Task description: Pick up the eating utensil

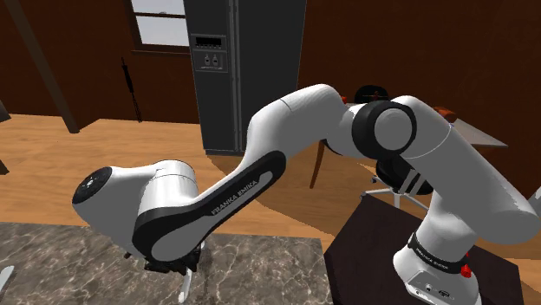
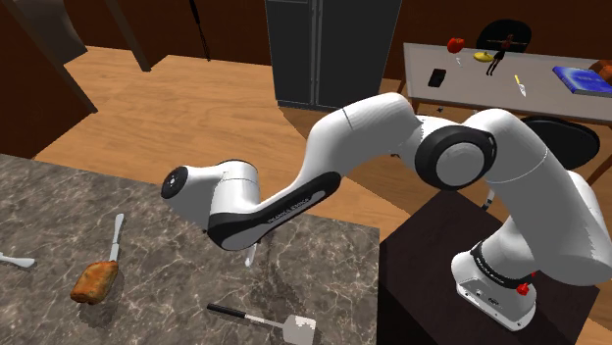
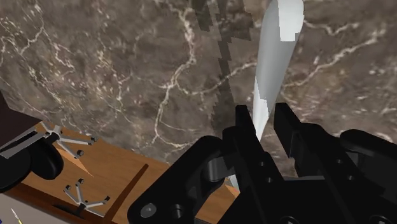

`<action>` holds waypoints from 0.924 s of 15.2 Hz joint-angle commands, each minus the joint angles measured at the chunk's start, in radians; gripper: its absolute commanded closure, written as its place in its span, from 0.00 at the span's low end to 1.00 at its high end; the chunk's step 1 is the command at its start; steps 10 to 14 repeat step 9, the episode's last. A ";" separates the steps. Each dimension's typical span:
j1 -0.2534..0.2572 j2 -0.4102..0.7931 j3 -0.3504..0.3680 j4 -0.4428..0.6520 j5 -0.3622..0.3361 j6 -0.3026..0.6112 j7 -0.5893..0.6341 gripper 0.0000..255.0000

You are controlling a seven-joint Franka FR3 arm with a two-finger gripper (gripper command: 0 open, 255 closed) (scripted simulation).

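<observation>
Utensil (image 3: 275, 51), pale and long, is held roughly level, crosswise in the hand (image 3: 263, 118), pinched between nearly closed fingers

White rounded arm (image 1: 295, 121), dark joints (image 1: 394, 128), black tool (image 3: 264, 118), FRANKA EMIKA lettering (image 1: 232, 197)

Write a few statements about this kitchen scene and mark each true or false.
1. The gripper is shut on a pale utensil. True.
2. The spatula lies on the floor. False: it lies on the marble counter.
3. A brown piece of bread lies near a knife on the counter. True.
4. The fridge is white. False: it is dark grey.
</observation>
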 commanded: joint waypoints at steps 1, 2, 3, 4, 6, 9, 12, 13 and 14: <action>-0.003 -0.016 0.005 0.001 0.006 -0.016 -0.003 1.00; -0.003 -0.022 0.008 0.003 0.009 -0.025 -0.005 1.00; -0.003 -0.028 0.010 0.007 0.011 -0.033 -0.007 1.00; -0.003 -0.034 0.012 0.010 0.014 -0.042 -0.009 1.00; -0.003 -0.045 0.015 0.019 0.019 -0.060 -0.014 1.00; -0.002 -0.051 0.017 0.024 0.021 -0.070 -0.016 1.00; -0.002 -0.051 0.017 0.024 0.021 -0.070 -0.016 1.00; -0.002 -0.051 0.017 0.024 0.021 -0.070 -0.016 1.00; -0.002 -0.051 0.017 0.024 0.021 -0.070 -0.016 1.00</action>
